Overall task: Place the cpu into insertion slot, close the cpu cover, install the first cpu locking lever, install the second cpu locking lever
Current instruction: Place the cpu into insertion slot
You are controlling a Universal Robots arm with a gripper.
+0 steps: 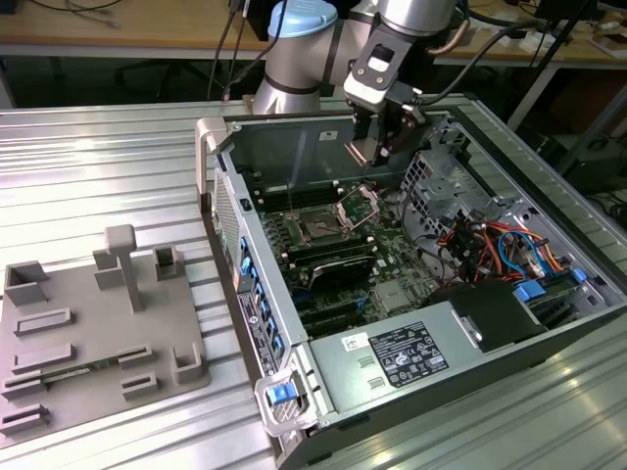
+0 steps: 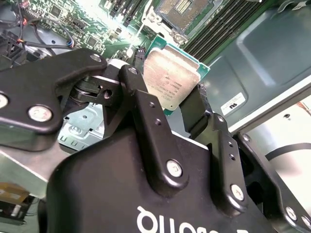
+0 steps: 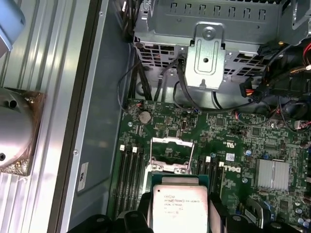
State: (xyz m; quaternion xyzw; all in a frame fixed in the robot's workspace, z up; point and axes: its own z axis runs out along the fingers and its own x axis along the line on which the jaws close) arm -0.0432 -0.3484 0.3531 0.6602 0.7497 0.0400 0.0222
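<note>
My gripper hangs inside the open computer case, above the green motherboard, shut on the cpu. The cpu is a flat square chip with a dull silver face on a green base, pinched by its edges between the black fingers. Below it lies the insertion slot, a dark square socket with a metal rim. The cpu cover stands tilted up, open, at the slot's far side. In the first wrist view the cpu sits just short of the raised cpu cover and hides part of the slot.
Long black memory slots flank the socket. A metal drive cage with bundled cables rises beside the board. The power supply fills the near end of the case. A grey fixture tray rests on the ribbed table at the exterior view's left.
</note>
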